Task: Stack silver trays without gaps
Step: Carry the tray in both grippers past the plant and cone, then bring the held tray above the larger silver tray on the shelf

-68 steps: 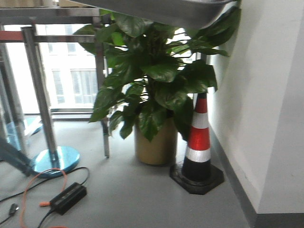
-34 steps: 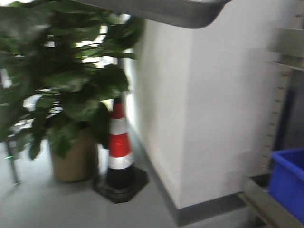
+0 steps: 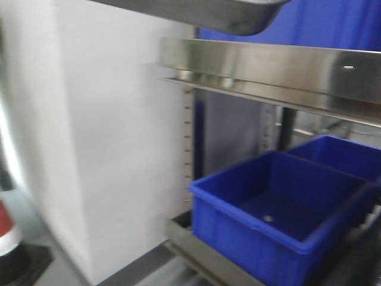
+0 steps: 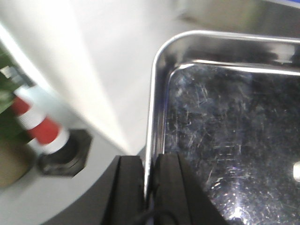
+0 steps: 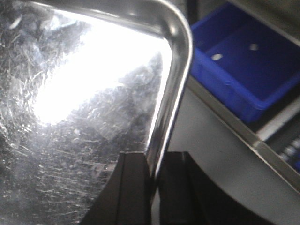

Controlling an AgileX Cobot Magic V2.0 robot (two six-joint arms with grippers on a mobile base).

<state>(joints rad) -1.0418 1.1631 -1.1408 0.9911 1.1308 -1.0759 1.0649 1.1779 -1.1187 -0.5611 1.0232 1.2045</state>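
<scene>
Pinching tray (image 4: 225,131) rim, both grippers (image 4: 150,164)

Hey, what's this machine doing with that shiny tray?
The robot is holding one silver tray up in the air with both arms. Its left hand pinches the rim on one side, and its right hand pinches the rim on the opposite side. In front of it is a metal shelf with blue bins on a lower level. No second tray is in view, so nothing is stacked yet.
</scene>
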